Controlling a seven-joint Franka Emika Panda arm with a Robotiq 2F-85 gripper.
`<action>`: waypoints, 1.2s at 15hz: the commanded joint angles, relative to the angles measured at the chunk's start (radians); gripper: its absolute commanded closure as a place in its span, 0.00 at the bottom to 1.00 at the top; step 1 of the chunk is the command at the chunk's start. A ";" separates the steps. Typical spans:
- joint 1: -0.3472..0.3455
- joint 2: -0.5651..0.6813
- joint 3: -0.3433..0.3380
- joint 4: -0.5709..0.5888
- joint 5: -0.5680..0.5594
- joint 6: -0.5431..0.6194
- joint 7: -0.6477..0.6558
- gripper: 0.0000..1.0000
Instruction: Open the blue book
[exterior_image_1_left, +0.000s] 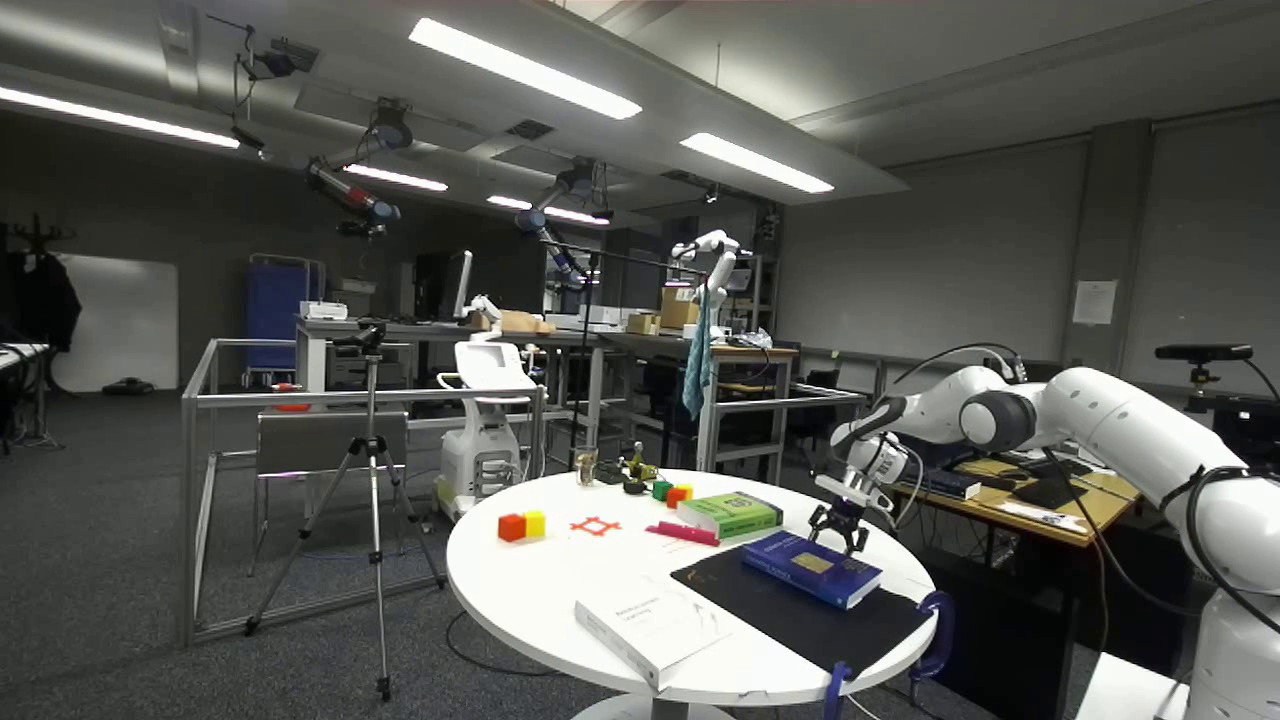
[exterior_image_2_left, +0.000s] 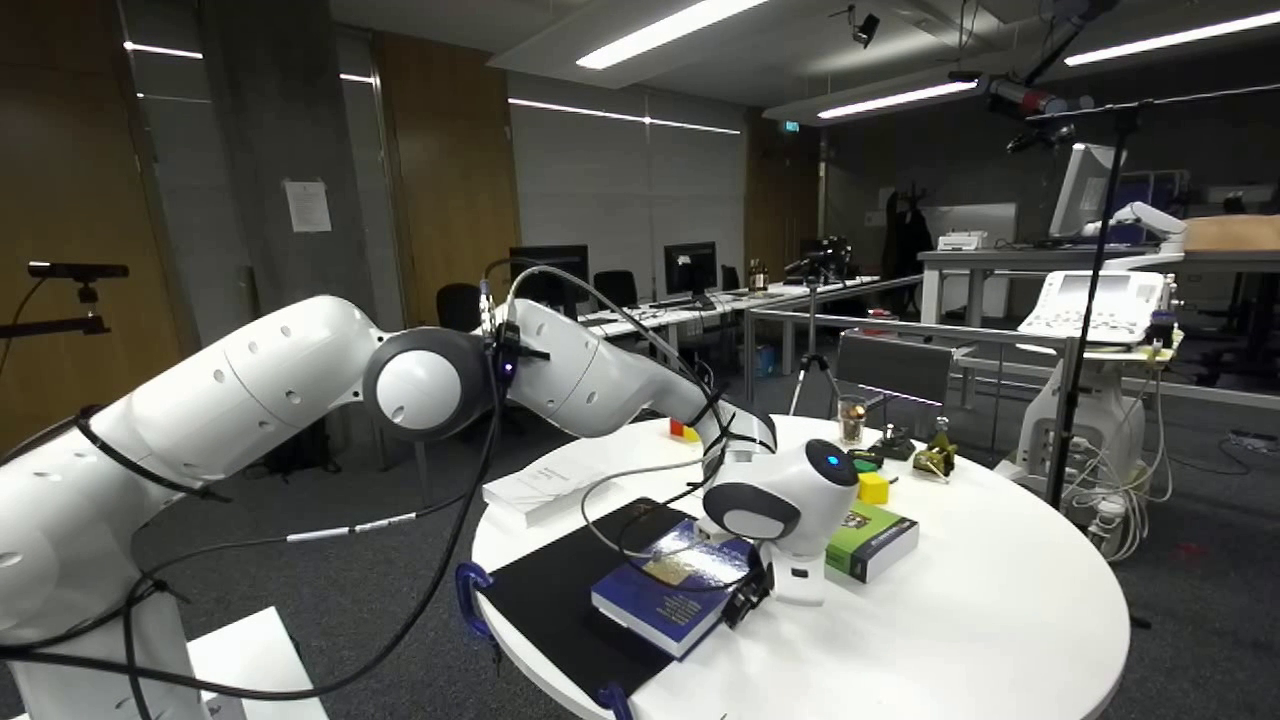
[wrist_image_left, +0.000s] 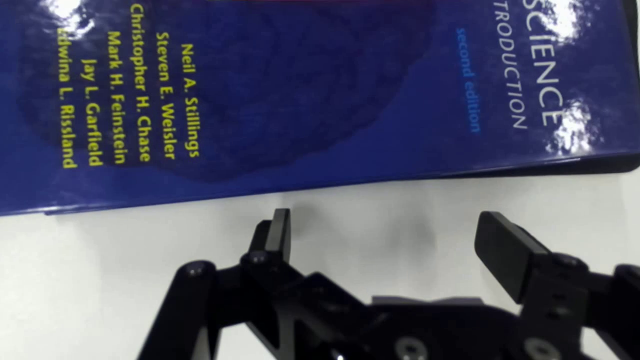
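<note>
one white table (exterior_image_1_left: 540, 590): one green book (exterior_image_1_left: 733, 514), one white book (exterior_image_1_left: 652, 625), one blue book (exterior_image_1_left: 812, 568) beside two wide-parted jaws

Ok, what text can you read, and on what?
Blue book cover, wrist view:
"Neil A. Stillings"
"Steven E. Weisler"
"Christopher H. Chase"
"Mark H. Feinstein"
"Jay L. Garfield"
"Edwina L. Rissland", E in glare
"second edition"
"SCIENCE"
"TRODUCTION", start cut off
White book: likely "Reinforcement Learning", faint
Blue spine, green book, wall notice: too small to read.

Blue book (exterior_image_1_left: 812, 568), closed, on black mat (exterior_image_1_left: 785, 618)
</note>
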 joint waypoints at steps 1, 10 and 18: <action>0.002 -0.016 -0.007 -0.016 0.004 0.034 -0.001 0.00; 0.001 -0.025 0.002 -0.017 -0.003 0.048 -0.063 0.00; 0.007 -0.033 0.012 0.001 0.008 0.029 -0.128 0.00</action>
